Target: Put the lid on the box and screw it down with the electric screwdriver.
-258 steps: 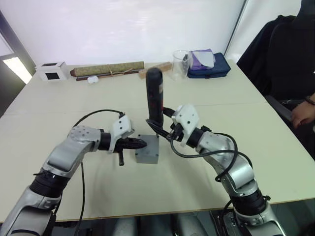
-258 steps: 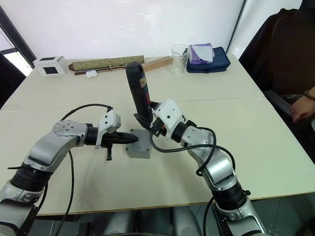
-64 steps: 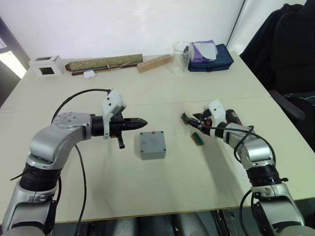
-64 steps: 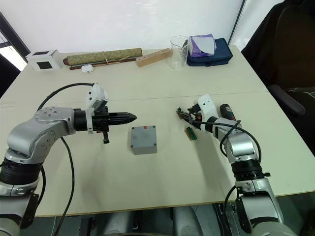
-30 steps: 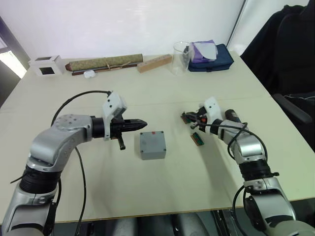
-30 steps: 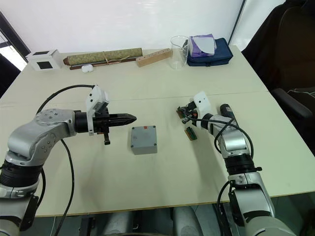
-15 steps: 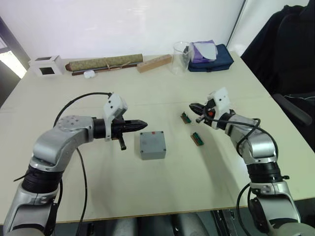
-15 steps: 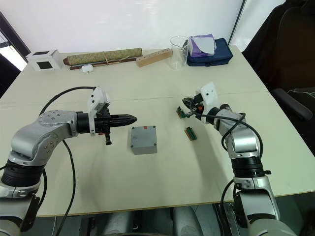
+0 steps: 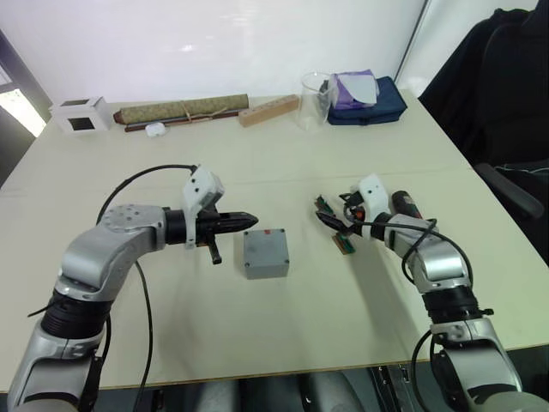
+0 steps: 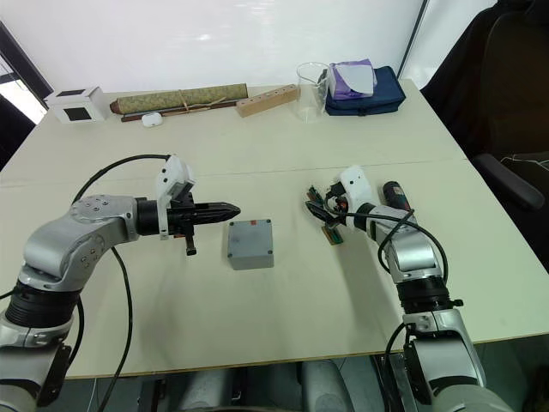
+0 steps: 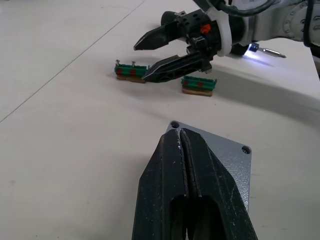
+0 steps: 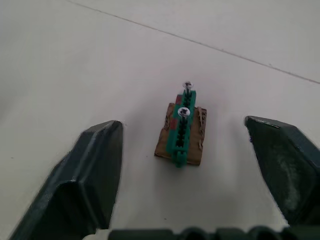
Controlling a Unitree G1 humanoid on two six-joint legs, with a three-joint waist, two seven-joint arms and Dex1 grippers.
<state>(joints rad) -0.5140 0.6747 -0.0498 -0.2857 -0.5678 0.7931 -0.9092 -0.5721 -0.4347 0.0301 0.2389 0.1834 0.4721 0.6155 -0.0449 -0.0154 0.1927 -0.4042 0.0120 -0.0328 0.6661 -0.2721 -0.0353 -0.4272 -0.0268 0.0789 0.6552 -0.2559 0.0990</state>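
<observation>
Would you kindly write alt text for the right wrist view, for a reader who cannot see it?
A small green screw holder on a brown base, with two silver-headed screws standing in it, lies on a pale tabletop. The right claw hangs open over it, one dark finger on either side, neither touching it.

a: item one, centre of the table (image 10: 283, 343)?

b: the box (image 10: 250, 244), lid (image 10: 250, 235) seated on top, a small red mark at its far edge. nothing touches it.

a: left gripper (image 10: 230, 209)?

b: held level just beside the box's left far corner, fingers pressed together, empty.

a: right gripper (image 10: 317, 206)?

b: low over the table, jaws spread, by two small green strips (image 10: 329, 233). the electric screwdriver (image 10: 395, 193) lies just behind that wrist.

a: far edge?

b: white cube (image 10: 83, 103), rolled olive mat (image 10: 180, 99), wooden block (image 10: 267, 100), clear beaker (image 10: 312, 90), navy pouch (image 10: 364, 94).
</observation>
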